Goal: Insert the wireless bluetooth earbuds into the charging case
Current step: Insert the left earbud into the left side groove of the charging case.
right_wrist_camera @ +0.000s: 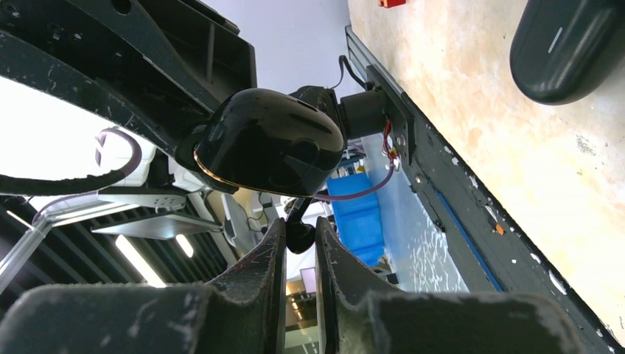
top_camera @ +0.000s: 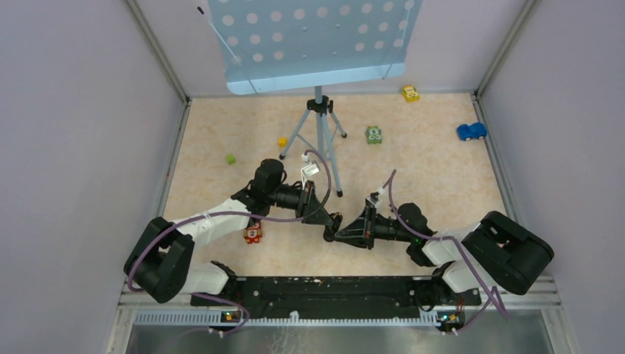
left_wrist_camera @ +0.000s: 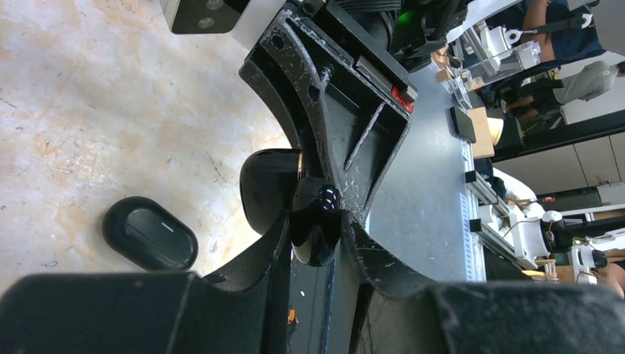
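Observation:
The charging case (right_wrist_camera: 269,144) is a glossy black rounded shell with a thin gold rim, held off the table. My left gripper (left_wrist_camera: 317,221) is shut on one part of it, and its other rounded half (left_wrist_camera: 267,188) sticks out to the left of the fingers. My right gripper (right_wrist_camera: 300,232) is shut on one of the earbuds (right_wrist_camera: 298,236), a small black nub with a thin stem, just under the case. In the top view the left gripper (top_camera: 333,223) and the right gripper (top_camera: 340,234) meet tip to tip above the table's near middle.
A matte black oval object (left_wrist_camera: 151,234) with a pale dash lies on the table under the grippers, also top right in the right wrist view (right_wrist_camera: 567,48). A tripod (top_camera: 320,140) carries a blue perforated board (top_camera: 309,37). Small toys are scattered around: number block (top_camera: 253,234), green block (top_camera: 231,158), blue car (top_camera: 472,131).

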`<action>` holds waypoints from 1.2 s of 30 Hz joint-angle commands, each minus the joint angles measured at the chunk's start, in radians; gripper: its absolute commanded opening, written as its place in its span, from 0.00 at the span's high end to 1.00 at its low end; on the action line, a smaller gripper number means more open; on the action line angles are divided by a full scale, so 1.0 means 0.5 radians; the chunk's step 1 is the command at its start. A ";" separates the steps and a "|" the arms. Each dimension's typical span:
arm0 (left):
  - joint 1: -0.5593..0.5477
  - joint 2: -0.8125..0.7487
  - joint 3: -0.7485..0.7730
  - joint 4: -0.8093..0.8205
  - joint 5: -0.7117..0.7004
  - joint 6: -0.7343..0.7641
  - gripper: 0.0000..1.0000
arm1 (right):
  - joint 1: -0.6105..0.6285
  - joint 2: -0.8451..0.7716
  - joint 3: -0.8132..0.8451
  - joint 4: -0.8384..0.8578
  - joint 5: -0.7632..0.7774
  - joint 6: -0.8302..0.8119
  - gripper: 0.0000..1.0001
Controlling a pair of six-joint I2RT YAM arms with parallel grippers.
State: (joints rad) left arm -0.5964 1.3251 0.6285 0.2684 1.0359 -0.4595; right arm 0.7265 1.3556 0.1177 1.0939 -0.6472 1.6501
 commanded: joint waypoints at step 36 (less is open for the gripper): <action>-0.005 -0.016 0.009 0.087 0.089 0.010 1.00 | 0.017 0.096 0.046 0.247 0.003 -0.007 1.00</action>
State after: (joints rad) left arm -0.5964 1.3338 0.6281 0.2695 1.0504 -0.4614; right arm 0.7303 1.3857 0.1181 1.1397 -0.6518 1.6470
